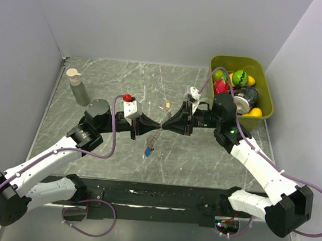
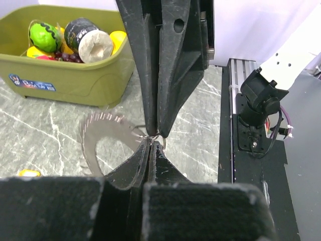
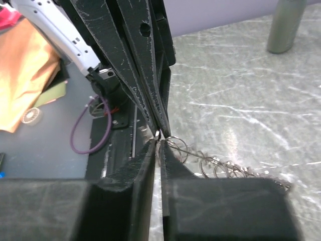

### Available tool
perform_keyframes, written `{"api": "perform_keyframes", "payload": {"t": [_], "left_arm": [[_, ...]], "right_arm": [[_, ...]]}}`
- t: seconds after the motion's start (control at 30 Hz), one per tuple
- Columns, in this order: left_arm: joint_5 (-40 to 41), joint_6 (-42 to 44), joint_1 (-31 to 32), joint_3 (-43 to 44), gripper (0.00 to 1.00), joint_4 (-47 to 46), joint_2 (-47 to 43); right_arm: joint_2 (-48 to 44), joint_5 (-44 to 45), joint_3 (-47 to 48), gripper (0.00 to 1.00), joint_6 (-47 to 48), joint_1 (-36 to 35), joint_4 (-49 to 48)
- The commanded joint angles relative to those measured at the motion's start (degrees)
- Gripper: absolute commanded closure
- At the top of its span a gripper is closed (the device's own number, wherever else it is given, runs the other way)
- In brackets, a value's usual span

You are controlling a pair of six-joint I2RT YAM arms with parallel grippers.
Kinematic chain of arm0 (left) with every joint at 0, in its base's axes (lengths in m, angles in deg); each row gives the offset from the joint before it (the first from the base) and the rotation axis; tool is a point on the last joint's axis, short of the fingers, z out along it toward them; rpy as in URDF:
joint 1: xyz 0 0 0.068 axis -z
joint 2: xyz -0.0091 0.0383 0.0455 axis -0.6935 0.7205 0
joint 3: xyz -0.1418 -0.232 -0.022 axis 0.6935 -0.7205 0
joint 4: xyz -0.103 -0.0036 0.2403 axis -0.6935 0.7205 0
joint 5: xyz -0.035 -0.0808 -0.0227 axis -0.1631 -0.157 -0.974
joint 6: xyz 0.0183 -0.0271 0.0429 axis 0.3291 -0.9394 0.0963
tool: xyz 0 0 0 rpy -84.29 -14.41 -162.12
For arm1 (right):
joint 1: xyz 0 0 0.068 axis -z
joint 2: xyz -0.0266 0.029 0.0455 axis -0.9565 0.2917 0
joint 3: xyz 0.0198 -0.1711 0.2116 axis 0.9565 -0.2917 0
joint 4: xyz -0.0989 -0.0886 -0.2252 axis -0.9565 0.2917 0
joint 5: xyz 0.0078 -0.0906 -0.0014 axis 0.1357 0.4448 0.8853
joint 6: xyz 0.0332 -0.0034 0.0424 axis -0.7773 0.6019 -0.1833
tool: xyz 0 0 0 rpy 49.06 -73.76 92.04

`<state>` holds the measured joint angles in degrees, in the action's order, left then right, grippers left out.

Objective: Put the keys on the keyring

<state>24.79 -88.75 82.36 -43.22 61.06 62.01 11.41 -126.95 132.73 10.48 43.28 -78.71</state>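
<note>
Keyring (image 2: pixel 88 140), wide thin key-fringed metal ring, hangs over grey marbled tabletop (image 1: pixel 108 82); left gripper jaws clamped on its wire, right gripper jaws slightly parted. We fear uneven pull slips it free.

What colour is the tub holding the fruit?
Olive green tub, clearest in the left wrist view.

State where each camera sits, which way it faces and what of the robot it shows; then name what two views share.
Top external: above and behind the bases, looking down at the table; both arms show, left hand and right hand tip to tip.
Left wrist: on the left arm, facing the green bin; own fingers below, the right hand's above.
Right wrist: on the right arm, facing the bottle; own fingers below.
Shared: both wrist views show the keyring at the pinched fingertips.
</note>
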Motion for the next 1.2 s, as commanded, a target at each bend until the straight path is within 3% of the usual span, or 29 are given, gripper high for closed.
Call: {"api": "perform_keyframes", "payload": {"t": [0.0,0.1,0.2,0.63,0.73,0.97,1.13,1.17], "left_arm": [[0.7,-0.2,0.2,0.6,0.99,-5.5,-1.3],[1.2,0.0,0.2,0.9,0.99,-4.6,-1.4],[1.8,0.4,0.2,1.2,0.99,-3.7,-1.5],[-1.6,0.5,0.2,1.7,0.99,-5.6,-0.9],[-2.2,0.4,0.1,2.3,0.99,-5.7,-0.5],[-3.6,-0.1,0.2,2.8,0.99,-5.7,0.7],[-4.2,-0.7,0.2,2.8,0.99,-5.2,1.1],[-4.1,-0.8,0.2,2.7,0.99,-5.3,1.0]], "right_arm": [[-3.3,2.1,-0.4,0.59,-0.8,-0.1,-2.8],[-4.6,3.2,-1.3,0.46,-2.1,-0.1,-4.5],[-5.8,4.5,-2.0,0.43,-2.9,0.0,-5.5],[-1.0,2.0,-0.2,0.52,-2.3,-0.1,-4.8],[-0.2,1.5,0.2,0.57,-2.4,-0.1,-4.9],[0.7,1.1,-0.1,0.82,-5.0,-0.1,-6.9],[1.9,0.3,0.2,0.92,-5.8,-0.1,-7.4],[2.2,-0.3,0.3,0.99,-6.3,-0.2,-7.6]]}}
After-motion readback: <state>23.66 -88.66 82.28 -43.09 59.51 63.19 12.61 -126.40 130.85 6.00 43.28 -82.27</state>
